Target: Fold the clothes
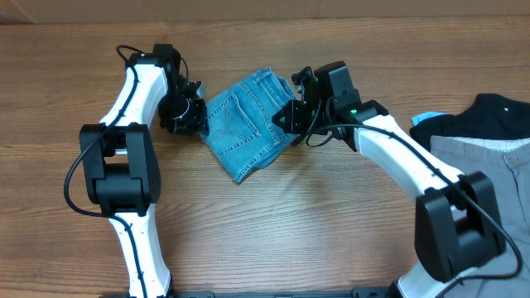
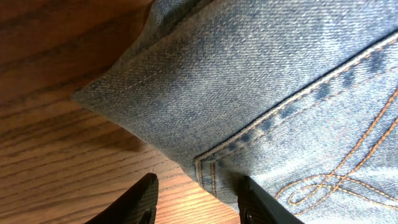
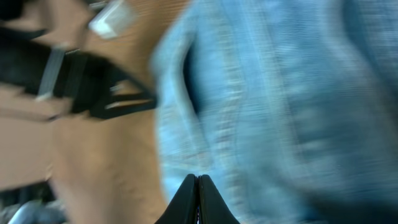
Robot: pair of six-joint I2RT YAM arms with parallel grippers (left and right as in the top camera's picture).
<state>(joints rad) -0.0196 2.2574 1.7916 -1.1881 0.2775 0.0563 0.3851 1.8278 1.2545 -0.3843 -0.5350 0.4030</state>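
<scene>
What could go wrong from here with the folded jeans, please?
The left tool is open at a corner of the jeans. Closing there may catch only the top layer and pull the fold apart. The right tool looks shut above the denim in a blurred view, so it may shove and rumple the bundle. The right arm passes close to the grey garment and might drag it.

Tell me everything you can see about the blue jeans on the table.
The jeans are light blue denim, folded into a compact bundle lying flat and askew on the wooden table. A back pocket with orange decorative stitching faces up. The left tool, open, sits at its left edge; the right tool, shut, is above its right edge. Neither seems to grip fabric.
</scene>
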